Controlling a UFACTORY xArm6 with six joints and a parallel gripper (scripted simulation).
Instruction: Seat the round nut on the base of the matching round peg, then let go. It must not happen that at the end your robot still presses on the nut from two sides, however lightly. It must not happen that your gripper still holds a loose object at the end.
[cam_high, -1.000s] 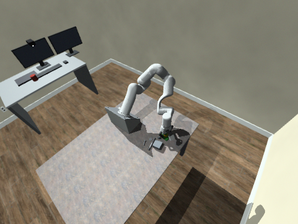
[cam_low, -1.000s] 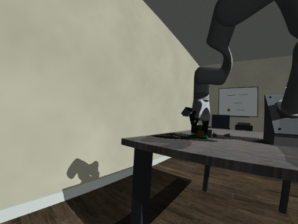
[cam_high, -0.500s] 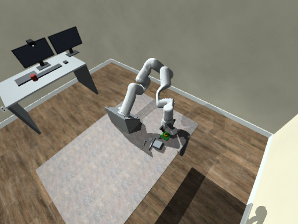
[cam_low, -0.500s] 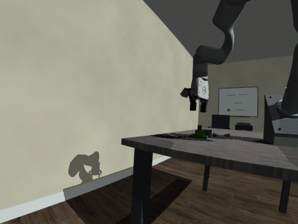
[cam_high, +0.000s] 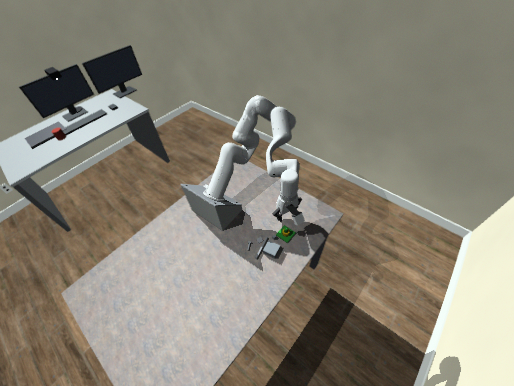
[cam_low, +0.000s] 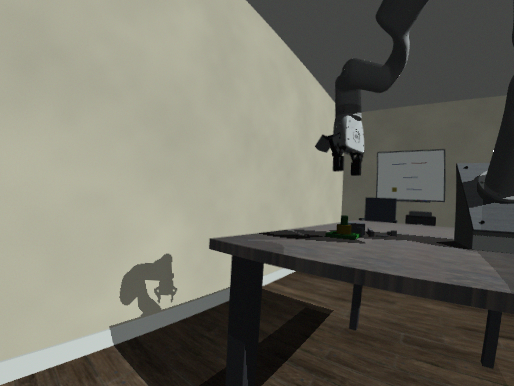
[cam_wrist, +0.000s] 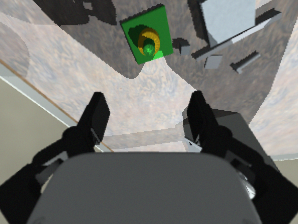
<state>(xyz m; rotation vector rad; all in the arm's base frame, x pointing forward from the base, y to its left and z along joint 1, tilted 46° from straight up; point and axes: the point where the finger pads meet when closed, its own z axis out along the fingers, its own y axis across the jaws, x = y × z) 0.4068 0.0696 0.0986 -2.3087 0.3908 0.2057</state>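
Wrist view | gripper (cam_wrist: 147, 117) jaws spread wide, empty | round nut (cam_wrist: 148, 41) seated around green peg (cam_wrist: 150, 49) at 12 o'clock

The smooth white tubular six-joint arm (cam_high: 235, 155) rises from a grey wedge-shaped pedestal (cam_high: 200, 207). Its light grey gripper body (cam_low: 353, 135) carries a round emblem and two black fingers.

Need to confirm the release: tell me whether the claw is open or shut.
Open. In the wrist view both fingers stand wide apart with nothing between them, and the claw hangs well above the round nut on its peg.
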